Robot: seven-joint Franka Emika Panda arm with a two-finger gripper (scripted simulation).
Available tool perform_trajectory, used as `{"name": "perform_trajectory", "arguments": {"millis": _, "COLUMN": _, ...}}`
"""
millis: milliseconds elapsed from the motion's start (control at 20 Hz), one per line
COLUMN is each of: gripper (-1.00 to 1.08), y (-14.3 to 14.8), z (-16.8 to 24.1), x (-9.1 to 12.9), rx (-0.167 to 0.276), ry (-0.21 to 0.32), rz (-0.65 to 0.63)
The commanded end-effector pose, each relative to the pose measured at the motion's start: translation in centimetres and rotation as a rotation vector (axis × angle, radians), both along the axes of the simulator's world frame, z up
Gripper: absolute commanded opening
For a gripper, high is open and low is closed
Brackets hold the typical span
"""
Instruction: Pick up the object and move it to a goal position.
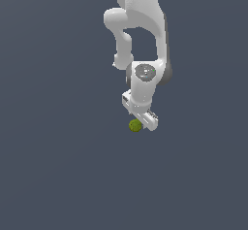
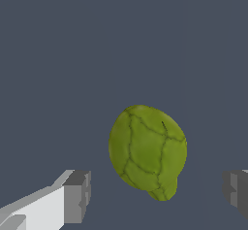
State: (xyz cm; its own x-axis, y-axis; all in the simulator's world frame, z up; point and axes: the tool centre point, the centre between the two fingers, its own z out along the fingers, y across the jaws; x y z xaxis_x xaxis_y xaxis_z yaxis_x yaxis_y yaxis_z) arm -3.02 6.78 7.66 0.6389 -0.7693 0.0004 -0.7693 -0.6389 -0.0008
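Olive-green, roundish lump with a mottled surface and dark, faint veins (image 1: 135, 125) is sitting on the plain slate-grey floor (image 1: 53, 166); this is the object. In the exterior view it is showing just beside the lower end of the white gripper (image 1: 143, 121), toward that view's left of it, and looking narrower than the gripper body. The white, glossy Panda arm (image 1: 140, 20) is reaching down from above the object, its wrist pointing at the floor.

In the wrist view the object (image 2: 147, 150) is lying between the two grey-tipped fingers (image 2: 77, 196), with the gripper (image 2: 157, 192) spread wide. Clear floor (image 2: 58, 54) is showing on both sides of the lump, so neither fingertip is touching it. The lump is sitting nearer the middle of the gap than either finger. A small knob is protruding from the lump's end nearest the fingers. Nothing is being grasped.
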Motion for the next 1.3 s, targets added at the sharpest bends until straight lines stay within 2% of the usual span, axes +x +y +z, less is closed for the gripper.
{"name": "perform_trajectory", "arguments": {"millis": 0, "gripper": 1.0, "y": 0.0, "z": -1.2, "x": -0.1, "rx": 0.0, "ry": 0.001, "rz": -0.001}}
{"name": "perform_trajectory", "arguments": {"millis": 450, "gripper": 1.0, "y": 0.0, "z": -3.6, "x": 0.0, "rx": 0.0, "ry": 0.001, "rz": -0.003}}
{"name": "perform_trajectory", "arguments": {"millis": 500, "gripper": -1.0, "y": 0.0, "z": -3.6, "x": 0.0, "rx": 0.0, "ry": 0.001, "rz": -0.003}}
{"name": "perform_trajectory", "arguments": {"millis": 1250, "gripper": -1.0, "y": 0.2, "z": -2.9, "x": -0.1, "rx": 0.0, "ry": 0.0, "rz": -0.003}}
